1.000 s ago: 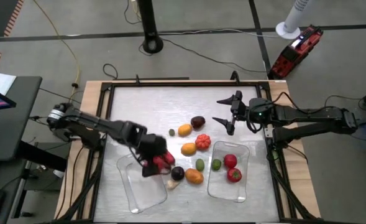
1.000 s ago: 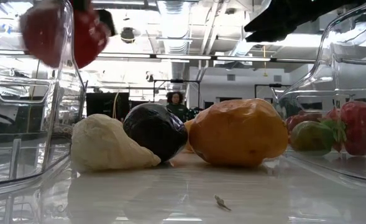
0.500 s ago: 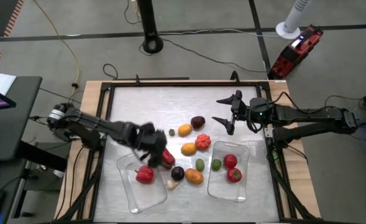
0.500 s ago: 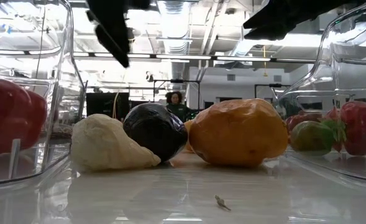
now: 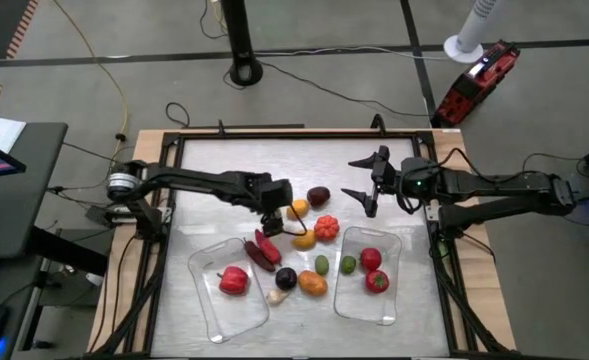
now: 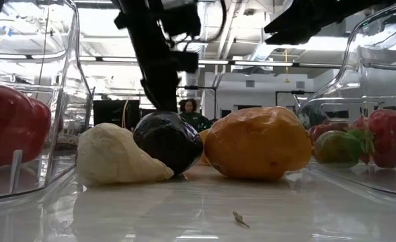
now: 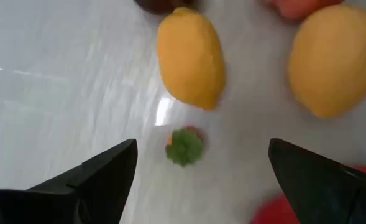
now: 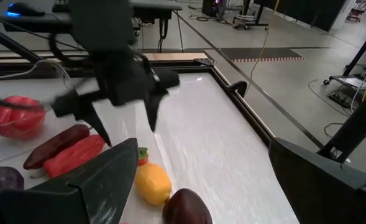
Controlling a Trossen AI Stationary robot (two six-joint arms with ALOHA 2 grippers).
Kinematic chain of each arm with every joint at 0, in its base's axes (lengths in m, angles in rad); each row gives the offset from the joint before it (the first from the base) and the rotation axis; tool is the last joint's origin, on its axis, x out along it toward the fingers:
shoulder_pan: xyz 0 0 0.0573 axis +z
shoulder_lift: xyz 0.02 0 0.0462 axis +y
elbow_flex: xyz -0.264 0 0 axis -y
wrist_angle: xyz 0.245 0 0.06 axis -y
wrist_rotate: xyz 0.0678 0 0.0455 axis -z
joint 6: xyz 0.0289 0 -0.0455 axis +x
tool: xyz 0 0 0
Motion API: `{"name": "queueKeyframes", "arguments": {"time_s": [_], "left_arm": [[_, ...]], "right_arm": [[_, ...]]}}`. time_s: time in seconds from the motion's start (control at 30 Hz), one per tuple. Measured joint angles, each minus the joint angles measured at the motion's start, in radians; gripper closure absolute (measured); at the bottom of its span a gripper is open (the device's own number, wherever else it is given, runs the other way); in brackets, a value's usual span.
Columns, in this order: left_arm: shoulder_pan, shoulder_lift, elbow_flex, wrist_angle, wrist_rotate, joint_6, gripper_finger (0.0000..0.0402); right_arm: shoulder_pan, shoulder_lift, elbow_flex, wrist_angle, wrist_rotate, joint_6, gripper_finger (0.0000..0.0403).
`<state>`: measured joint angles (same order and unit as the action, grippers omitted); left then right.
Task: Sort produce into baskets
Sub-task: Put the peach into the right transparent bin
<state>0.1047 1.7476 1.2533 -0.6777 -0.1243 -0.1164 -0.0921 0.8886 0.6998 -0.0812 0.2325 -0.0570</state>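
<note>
The left gripper (image 5: 274, 214) is held over the loose produce on the table (image 5: 224, 160), its jaws spread wide and empty. A small red strawberry-like piece with a green leafy cap (image 7: 184, 146) is seen almost directly between the jaws in the left wrist view, just short of a yellow lemon-shaped piece (image 7: 190, 56); the lemon's long axis is seen running away from the jaws, not across them. This arm is judged far nearer to those pieces than the right gripper (image 5: 366, 184), which is parked well apart at the table's far right side, jaws open and empty.

Two clear shallow plastic baskets are counted. In the left basket (image 5: 206, 305) one red pepper (image 5: 232, 280) is lying; in the right basket (image 5: 389, 300) two red pieces and one green piece are held. Outside the baskets about ten pieces remain, including a long red chilli (image 5: 264, 251) resting beside the left basket.
</note>
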Motion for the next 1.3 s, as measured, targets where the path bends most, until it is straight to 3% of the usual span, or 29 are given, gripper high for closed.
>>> {"name": "queueKeyframes", "arguments": {"time_s": [0.5, 1.1, 1.3], "left_arm": [[0.084, 0.158, 0.0, 0.056, 0.067, 0.016, 0.0061], [0.082, 0.17, 0.0, -0.003, 0.041, -0.028, 0.0248], [0.08, 0.15, 0.0, 0.002, 0.101, -0.046, 0.0286]], "right_arm": [[0.0, 0.0, -0.001, -0.012, -0.001, 0.004, 0.0017], [0.0, 0.0, -0.002, -0.012, -0.001, 0.007, 0.0017], [0.0, 0.0, -0.002, -0.012, 0.0, 0.004, 0.0017]]}}
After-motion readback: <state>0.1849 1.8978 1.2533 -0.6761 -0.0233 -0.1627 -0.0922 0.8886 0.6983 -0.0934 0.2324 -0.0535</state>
